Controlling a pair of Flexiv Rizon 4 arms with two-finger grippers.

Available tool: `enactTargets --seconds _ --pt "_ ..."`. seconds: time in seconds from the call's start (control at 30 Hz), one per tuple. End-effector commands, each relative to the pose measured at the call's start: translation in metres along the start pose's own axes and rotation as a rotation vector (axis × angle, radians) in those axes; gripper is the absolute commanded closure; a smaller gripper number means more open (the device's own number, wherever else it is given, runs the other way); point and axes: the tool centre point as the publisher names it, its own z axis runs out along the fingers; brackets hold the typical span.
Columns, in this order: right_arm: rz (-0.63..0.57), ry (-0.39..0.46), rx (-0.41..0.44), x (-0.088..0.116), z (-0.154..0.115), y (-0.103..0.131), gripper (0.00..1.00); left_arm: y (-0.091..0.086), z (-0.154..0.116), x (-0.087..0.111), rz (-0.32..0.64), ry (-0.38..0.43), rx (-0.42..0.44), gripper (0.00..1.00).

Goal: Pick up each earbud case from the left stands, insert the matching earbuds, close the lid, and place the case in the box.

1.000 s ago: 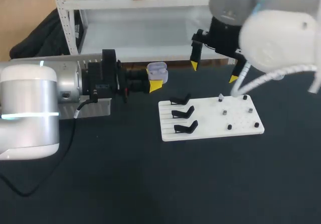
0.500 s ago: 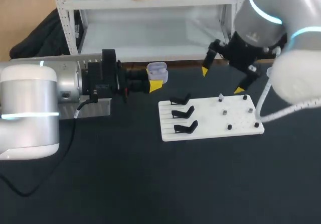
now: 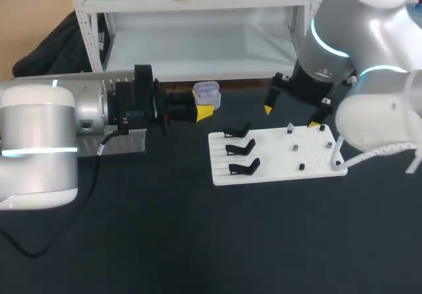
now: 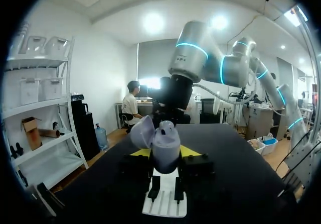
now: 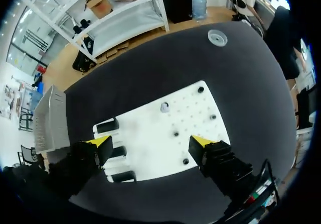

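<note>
My left gripper (image 3: 204, 105) is shut on a lavender earbud case (image 3: 207, 93), lid open, held above the table left of the white board (image 3: 270, 159). In the left wrist view the case (image 4: 166, 148) stands upright between the yellow tips, its lid (image 4: 142, 132) tilted back. My right gripper (image 3: 290, 117) hangs open over the board's far edge, holding nothing. Its wrist view looks down between the fingertips on the board (image 5: 190, 108). There I see a pale earbud (image 5: 164, 107), several dark pegs or earbuds (image 5: 176, 133) and three bare black stands (image 5: 119, 152).
A pale plastic box (image 5: 50, 118) lies left of the board, partly behind my left arm (image 3: 128, 141) in the head view. A small round clear disc (image 5: 217, 37) rests on the dark table beyond the board.
My right arm has swung to the right and come down closer over the board's far edge, staying open. The left arm and the case have kept still.
</note>
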Motion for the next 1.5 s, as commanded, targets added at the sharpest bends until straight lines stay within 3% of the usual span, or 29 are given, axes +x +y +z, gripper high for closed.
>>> enactTargets --seconds 0.03,0.2,0.67,1.0,1.07,1.1,1.23,1.37,1.5 --pt "-0.010 -0.020 0.032 -0.013 0.015 0.001 0.00 -0.001 0.000 0.001 0.001 -0.003 -0.004 1.00" --pt "0.006 -0.061 0.015 -0.024 0.023 -0.008 0.00 -0.001 0.000 0.001 0.001 -0.003 -0.004 1.00" --pt "0.006 -0.061 0.015 -0.024 0.023 -0.008 0.00 -0.001 0.000 0.001 0.001 -0.003 -0.004 1.00" --pt "0.014 -0.154 0.191 -0.010 0.041 -0.030 0.00 -0.001 0.000 0.001 0.001 -0.003 -0.004 1.00" --pt "0.025 -0.149 0.190 -0.010 0.040 -0.030 0.09 -0.001 0.000 0.001 0.001 -0.003 -0.004 1.00" --pt "0.026 -0.145 0.197 -0.009 0.040 -0.029 0.20 -0.001 0.000 0.001 0.001 -0.003 -0.004 1.00" --pt "0.042 -0.123 0.205 -0.006 0.039 -0.026 0.37 -0.001 0.000 0.001 0.001 -0.003 -0.004 1.00" --pt "0.056 -0.111 0.211 -0.005 0.040 -0.024 0.50 -0.001 0.000 0.001 0.001 -0.003 -0.004 1.00" --pt "0.056 -0.096 0.210 -0.003 0.043 -0.022 0.51 -0.001 0.000 0.001 0.001 -0.003 -0.004 1.00"
